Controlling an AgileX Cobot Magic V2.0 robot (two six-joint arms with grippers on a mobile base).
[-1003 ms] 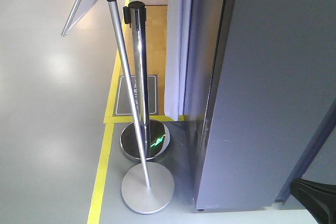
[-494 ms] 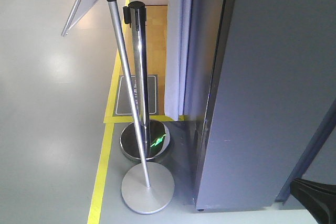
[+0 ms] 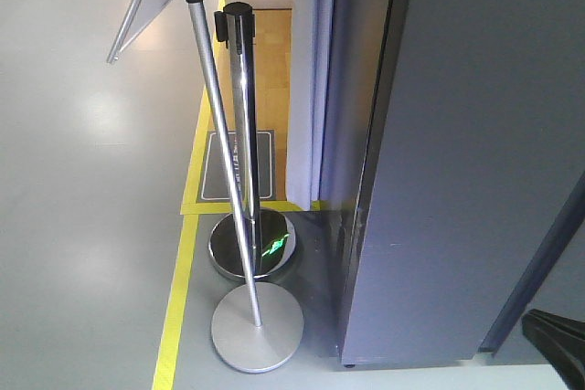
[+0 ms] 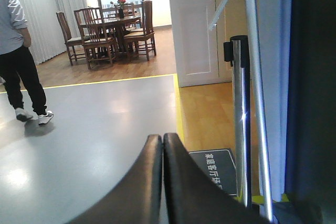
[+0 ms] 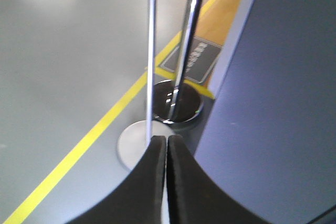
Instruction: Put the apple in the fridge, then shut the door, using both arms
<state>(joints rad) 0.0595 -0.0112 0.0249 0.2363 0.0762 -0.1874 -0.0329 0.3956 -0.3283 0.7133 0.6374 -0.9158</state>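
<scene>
**Black arm part shifts right at 5 o'clock; both grippers clenched, no apple seen**

Vs. the earlier front frames, the black arm part (image 3: pixel 559 346) at 5 o'clock sits further right; poles, floor and panel unchanged.

The tall dark grey fridge (image 3: pixel 457 162) fills the 3 o'clock half of the front view, long axis vertical, outer face only. No white interior, no open door visible, so can't tell if the door is shut. The small red apple isn't in any view; location unknown.

Left gripper (image 4: pixel 163 145): black fingers pressed together, nothing between them, aimed at open grey floor w/ the fridge edge at 3 o'clock. Right gripper (image 5: pixel 167 145): also clenched, empty, touching nothing, w/ the grey panel just beside it at 3 o'clock. Judging by that, the right arm looks nearer the fridge.

Chrome stanchion pole (image 3: pixel 245 134) and thinner matte silver sign pole (image 3: pixel 224 143) stand at 9 o'clock of the fridge.
</scene>
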